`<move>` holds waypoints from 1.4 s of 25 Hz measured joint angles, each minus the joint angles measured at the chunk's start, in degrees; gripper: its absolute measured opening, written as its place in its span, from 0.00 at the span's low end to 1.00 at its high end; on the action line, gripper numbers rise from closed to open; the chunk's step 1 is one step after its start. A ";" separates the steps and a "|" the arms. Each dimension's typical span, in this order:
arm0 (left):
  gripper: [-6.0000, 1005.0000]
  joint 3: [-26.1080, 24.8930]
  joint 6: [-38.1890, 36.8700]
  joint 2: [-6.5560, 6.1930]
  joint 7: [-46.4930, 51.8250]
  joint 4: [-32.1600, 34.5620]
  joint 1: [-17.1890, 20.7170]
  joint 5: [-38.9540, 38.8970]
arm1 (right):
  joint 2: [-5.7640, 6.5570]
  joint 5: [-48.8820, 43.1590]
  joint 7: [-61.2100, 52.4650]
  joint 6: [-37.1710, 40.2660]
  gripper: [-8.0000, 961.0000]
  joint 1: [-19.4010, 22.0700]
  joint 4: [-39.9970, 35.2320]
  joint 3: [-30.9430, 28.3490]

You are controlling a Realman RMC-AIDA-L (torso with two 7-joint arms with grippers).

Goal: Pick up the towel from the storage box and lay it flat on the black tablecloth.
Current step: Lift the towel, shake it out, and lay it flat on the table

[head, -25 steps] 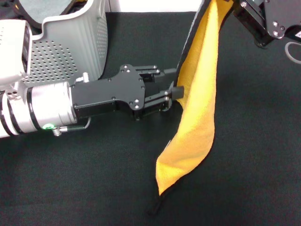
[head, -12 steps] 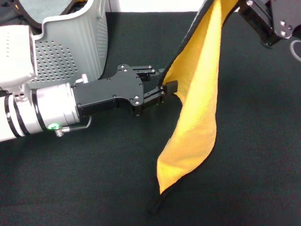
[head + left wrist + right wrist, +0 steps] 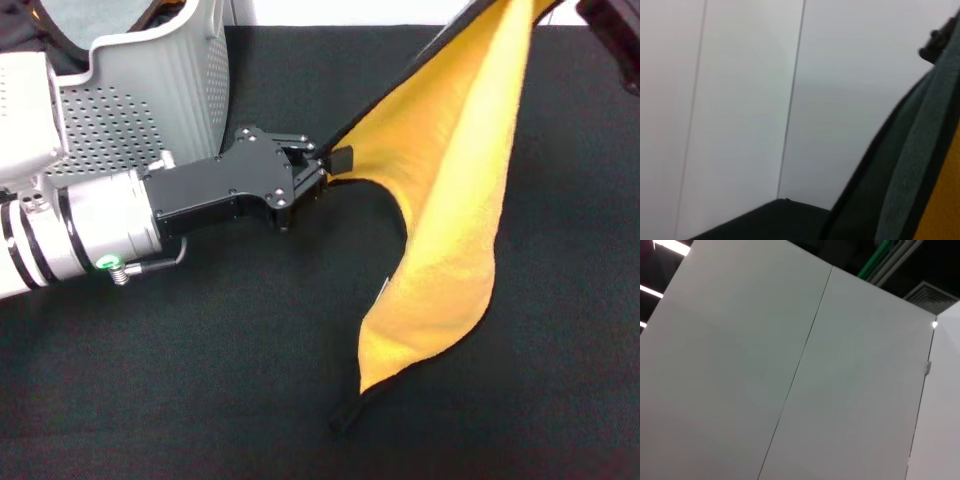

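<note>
Above the black tablecloth: we saw the towel (image 3: 450, 190) hanging in the air, not yet laid flat.

Towel: we noted a yellow-orange cloth with thin dark edging, stretched from the upper right corner of the head view down toward the lower middle. Its lowest corner (image 3: 345, 415) reached the black tablecloth (image 3: 200, 380) or hung just above it; we could not tell which.

Left pincer (image 3: 328, 162): we found it closing on the towel's left edge, partway along that edge, pulling it sideways so the border bent into a point there. Its arm reached in from the left, low over the bench.

Right pincer: we saw only a sliver of its dark arm (image 3: 612, 18) at the upper right corner of the head view, where the towel's top end ran out of the picture. We could not tell how its fingers stood.

Storage box (image 3: 140, 90): we saw the light grey perforated basket at the upper left, on the bench behind the left arm, well apart from the towel.

Left wrist view: we made out a strip of yellow-orange at 1 edge, the towel (image 3: 945, 200), beside dark fabric, with a pale panelled wall (image 3: 740, 100) behind.

Right wrist view: we saw only pale wall panels (image 3: 790, 380) and a dark ceiling (image 3: 865, 260).
</note>
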State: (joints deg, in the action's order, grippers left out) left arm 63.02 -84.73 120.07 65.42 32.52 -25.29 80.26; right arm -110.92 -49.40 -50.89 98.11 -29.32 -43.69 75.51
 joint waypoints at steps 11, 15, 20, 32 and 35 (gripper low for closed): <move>0.05 -0.01 0.37 -0.01 -0.03 0.01 0.16 -1.08 | 0.02 0.00 -0.83 1.87 0.02 1.28 0.16 -3.01; 0.05 -0.01 0.36 -0.01 -0.03 0.01 0.29 -1.05 | -0.03 0.13 -0.96 2.25 0.02 1.45 0.02 -3.36; 0.05 0.00 0.35 -0.08 -0.04 -0.09 0.33 -0.61 | -0.52 0.27 -1.04 3.67 0.02 1.51 0.01 -5.22; 0.05 0.43 0.42 -0.13 -0.56 -1.20 0.00 -0.43 | -1.14 0.62 -1.36 5.70 0.02 1.64 0.01 -6.78; 0.05 0.44 0.44 -0.20 -0.56 -1.57 -0.19 -0.37 | -1.48 0.63 -1.95 6.67 0.02 1.64 0.03 -8.06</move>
State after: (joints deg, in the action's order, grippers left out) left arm 63.46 -84.29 119.87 64.86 30.95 -25.47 79.89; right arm -112.40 -48.77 -52.83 104.78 -27.68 -43.67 67.45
